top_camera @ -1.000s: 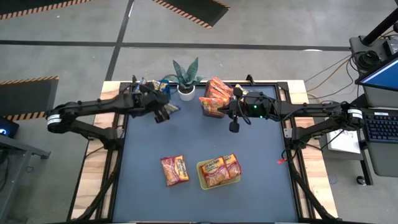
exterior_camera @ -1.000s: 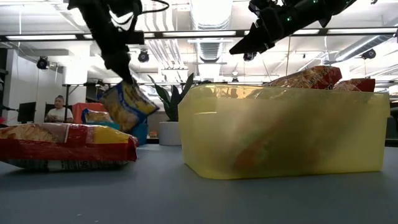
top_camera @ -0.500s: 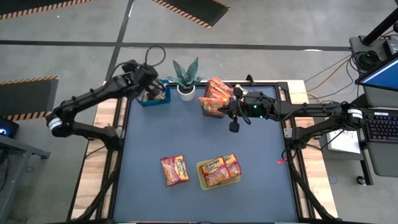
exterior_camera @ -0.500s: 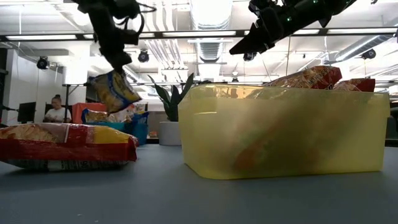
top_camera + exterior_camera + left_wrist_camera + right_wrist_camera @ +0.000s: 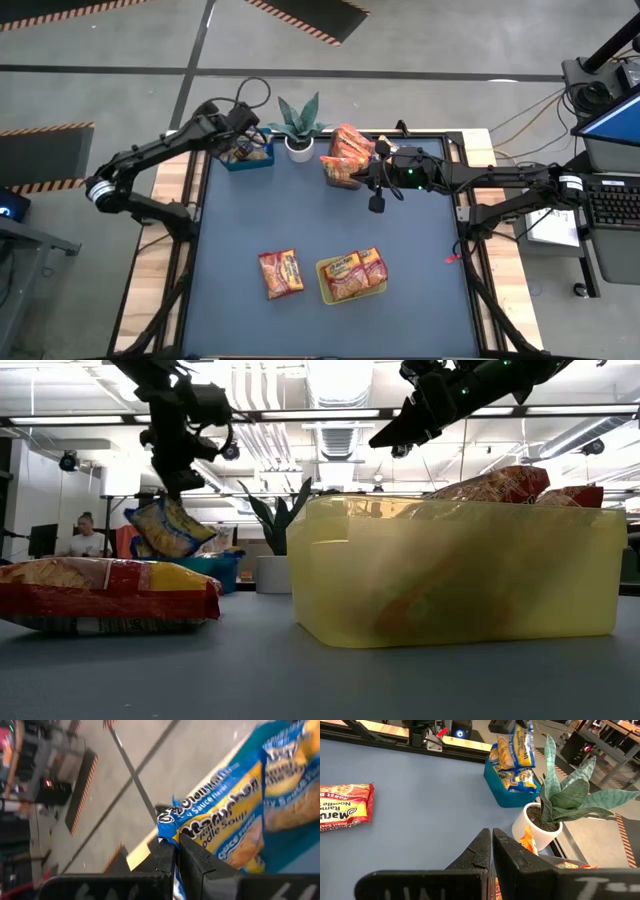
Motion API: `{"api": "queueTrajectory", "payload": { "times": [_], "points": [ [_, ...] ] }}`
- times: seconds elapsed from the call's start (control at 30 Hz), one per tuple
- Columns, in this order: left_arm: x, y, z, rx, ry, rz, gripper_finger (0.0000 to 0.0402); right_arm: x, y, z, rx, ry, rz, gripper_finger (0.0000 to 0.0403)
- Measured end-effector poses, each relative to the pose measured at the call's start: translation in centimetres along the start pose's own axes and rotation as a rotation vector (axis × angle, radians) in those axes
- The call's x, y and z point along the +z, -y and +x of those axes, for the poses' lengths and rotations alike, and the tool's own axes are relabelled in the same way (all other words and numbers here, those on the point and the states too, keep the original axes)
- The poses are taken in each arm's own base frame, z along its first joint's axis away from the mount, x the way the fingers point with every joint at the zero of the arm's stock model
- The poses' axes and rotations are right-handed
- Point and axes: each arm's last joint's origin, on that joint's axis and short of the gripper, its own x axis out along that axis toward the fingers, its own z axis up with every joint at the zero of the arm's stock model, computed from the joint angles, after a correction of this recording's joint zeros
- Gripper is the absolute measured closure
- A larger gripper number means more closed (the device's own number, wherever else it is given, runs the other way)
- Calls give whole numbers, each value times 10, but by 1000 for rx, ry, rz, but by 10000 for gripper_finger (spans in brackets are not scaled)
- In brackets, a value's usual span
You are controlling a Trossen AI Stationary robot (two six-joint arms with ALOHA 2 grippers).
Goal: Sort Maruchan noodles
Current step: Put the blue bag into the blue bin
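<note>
Left tool [image 5: 175, 851] is clamped on a yellow-blue packet [image 5: 225, 822] above the blue bin [image 5: 507, 795]; the high view hides this grip. Right tool [image 5: 491, 851] is closed, empty.

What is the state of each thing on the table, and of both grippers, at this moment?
Left gripper: shut on the yellow-and-blue packet, above the blue bin.
Yellow-and-blue packet: held, hanging over the blue bin.
Blue bin: holds yellow-and-blue packets.
Right gripper: shut, empty, raised.
Yellow bin: holds red packets.
Red packet: flat on the table.
</note>
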Motion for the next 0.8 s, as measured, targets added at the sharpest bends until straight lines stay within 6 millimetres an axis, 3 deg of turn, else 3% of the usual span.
{"api": "queueTrajectory", "payload": {
  "times": [0.13, 0.37, 0.63, 0.8],
  "points": [
    [3, -2, -3, -2, -80, -50, 401, 0, 0, 0, 0, 0, -1, 394],
    [26, 8, 9, -35, -157, -104, 401, 0, 0, 0, -1, 0, -1, 394],
    [43, 34, 42, 112, -395, 73, 401, 0, 0, 0, 0, -3, -1, 394],
    [50, 44, 51, 116, -422, 102, 401, -1, 0, 0, 2, -9, -1, 394]
  ]
}}
